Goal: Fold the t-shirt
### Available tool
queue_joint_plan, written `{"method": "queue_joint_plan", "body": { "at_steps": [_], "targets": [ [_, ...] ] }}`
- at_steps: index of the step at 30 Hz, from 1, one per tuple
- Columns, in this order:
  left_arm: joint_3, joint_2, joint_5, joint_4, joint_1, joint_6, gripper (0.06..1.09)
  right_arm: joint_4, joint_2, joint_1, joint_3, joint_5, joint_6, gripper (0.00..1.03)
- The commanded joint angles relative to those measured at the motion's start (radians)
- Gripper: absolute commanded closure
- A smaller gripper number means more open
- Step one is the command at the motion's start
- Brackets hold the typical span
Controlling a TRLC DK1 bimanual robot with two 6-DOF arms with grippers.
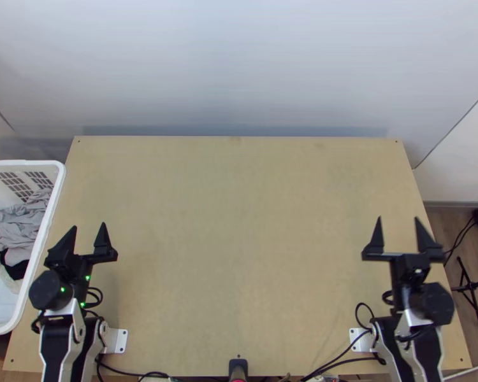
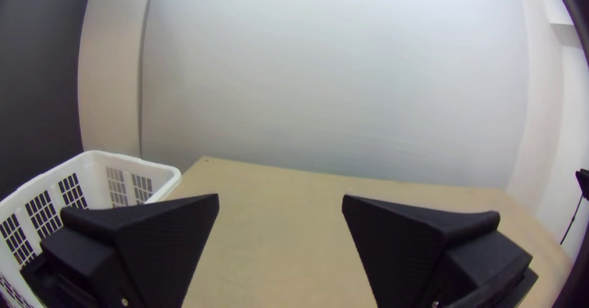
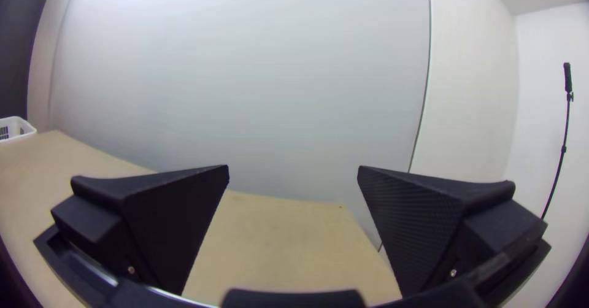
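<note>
My left gripper (image 1: 89,230) stands open over the table's left side, close to the basket, with nothing between its fingers. The left wrist view has the same left gripper (image 2: 280,199), its two black fingers wide apart. Over the table's right side, my right gripper (image 1: 398,223) is open and holds nothing. In the right wrist view the right gripper (image 3: 293,170) has its fingers spread well apart. Bunched grey cloth (image 1: 19,226) lies in the white basket; I cannot tell whether it is a t-shirt.
The white basket (image 1: 53,210) stands at the left edge of the wooden table (image 1: 239,242). A black cloth lies in it below the grey one. Cables run along the near edge, and a small black object (image 1: 238,368) sits at its middle. A wall rises behind.
</note>
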Motion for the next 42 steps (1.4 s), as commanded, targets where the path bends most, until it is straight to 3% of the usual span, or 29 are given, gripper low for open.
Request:
{"method": "queue_joint_plan", "body": {
  "at_steps": [1,8,13,18,24,36,42],
  "targets": [
    [0.254,0.13,-0.004,-0.121,-0.047,-0.004,0.11,-0.078,0.239,-0.004,0.28,0.038,-0.005,0.05],
    [0.553,0.348,-0.019,-0.239,-0.032,-0.008,0.11,-0.187,0.486,0.048,0.492,0.043,0.038,0.05],
    [0.715,0.532,-0.017,-0.251,-0.038,0.024,0.11,-0.328,0.733,0.097,0.733,0.043,0.081,0.05],
    [0.889,0.754,-0.011,-0.282,-0.076,0.024,0.11,-0.366,0.926,0.12,0.911,0.043,0.084,0.05],
    [1.13,0.984,-0.014,-0.44,-0.13,0.025,0.11,-0.497,1.09,0.154,1.125,-0.013,0.152,0.07],
    [1.161,1.101,-0.057,-0.51,-0.107,0.047,0.11,-0.695,1.199,0.179,1.328,-0.188,0.232,0.07],
    [1.158,1.101,-0.08,-0.522,0.017,0.085,0.11,-0.774,1.21,0.254,1.392,-0.26,0.278,0.06]
  ]
}}
